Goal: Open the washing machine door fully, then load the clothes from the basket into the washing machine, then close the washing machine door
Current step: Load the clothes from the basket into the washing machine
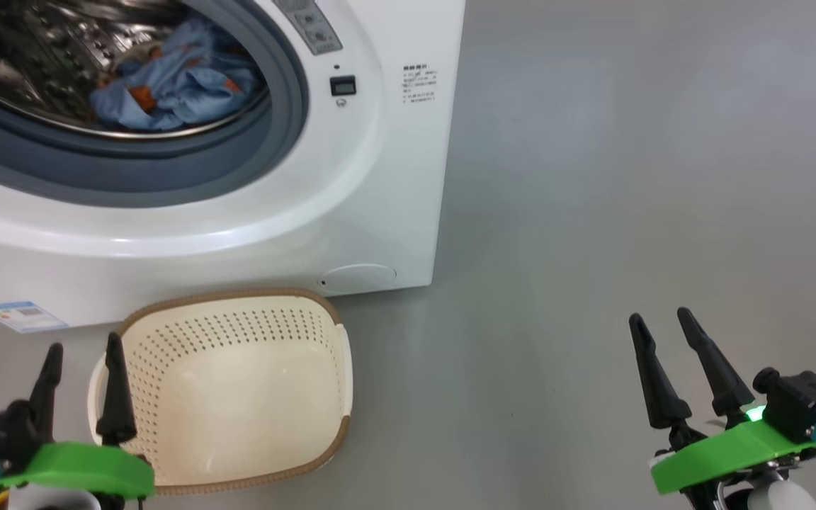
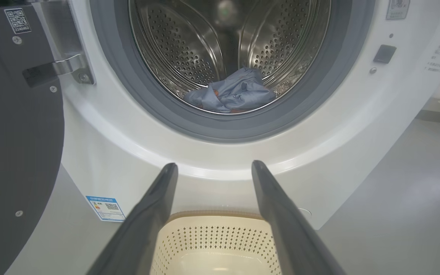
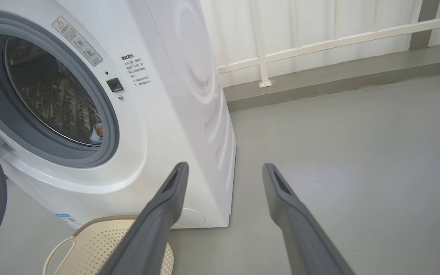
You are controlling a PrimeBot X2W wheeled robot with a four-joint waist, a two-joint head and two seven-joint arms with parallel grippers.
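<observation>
Crumpled light-blue clothes [image 1: 174, 88] with orange-brown print lie heaped low in the big white washing machine [image 1: 380, 177], its dark round door [image 2: 21, 145] swung wide. The cream perforated basket [image 1: 238, 301] sits just before it. Left gripper [image 1: 85, 343] and right gripper [image 1: 660, 316] both have fingers apart, holding nothing.

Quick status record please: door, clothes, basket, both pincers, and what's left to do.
washing machine door: open, swung to the robot's left of the opening
clothes: light-blue bundle lying in the drum of the washing machine
basket: empty, on the floor in front of the machine
left pincer: open, holding nothing, by the basket's left side
right pincer: open, holding nothing, over bare floor right of the machine
remaining: close the door
</observation>
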